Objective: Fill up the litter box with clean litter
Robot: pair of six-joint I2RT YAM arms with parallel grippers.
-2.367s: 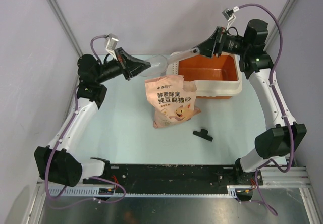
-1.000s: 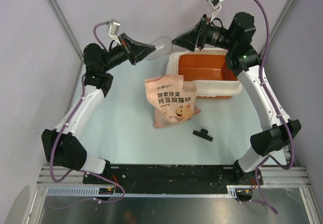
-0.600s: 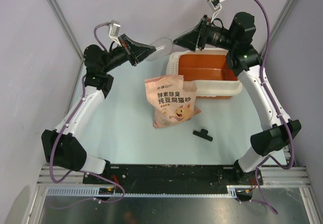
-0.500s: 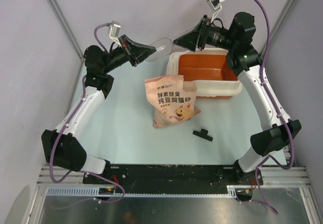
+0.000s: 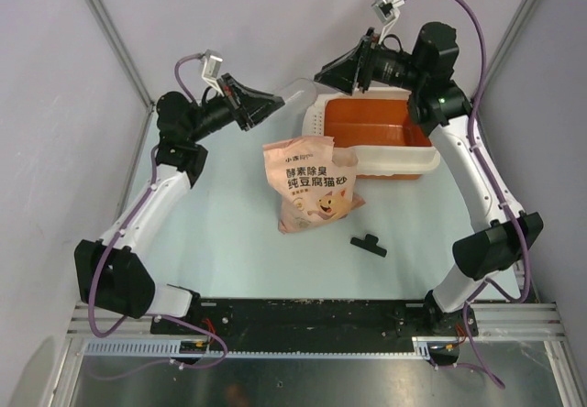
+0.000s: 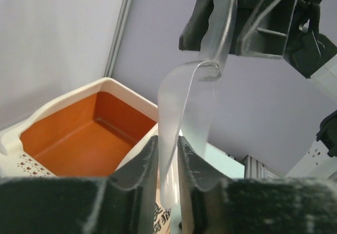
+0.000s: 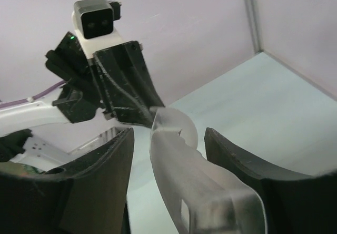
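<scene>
My left jaws are narrow, with the bowl wall of the clear scoop [image 6: 181,113] sitting right between them. My right jaws stand a good bit wider, either side of the scoop's handle [image 6: 224,23], and from the left wrist view there's a sliver of daylight on one side of it. The scoop is up in the air, so one pair has it. Honestly I can't tell which pair is actually pinching and which is just standing around it.

What matters for the next move is that the scoop runs lengthways from one pair of jaws to the other, bowl at my left, handle at my right. The litter box [image 5: 394,165] sits on the bench [image 5: 229,242] just under and nearward of my right jaws. Its long side runs left to right, with the holey ledge [image 5: 316,118] at the end toward my left. The right arm is clearly the nearer one. Inside the box is plain orange with no clean litter showing, so I reckon the job's barely begun.

The pink bag [image 5: 312,187] stands upright between the arms, its top end right at the box's near-left corner. I can't tell if it's open. My guess is the scoop goes down into the bag first, then right to the box.
</scene>
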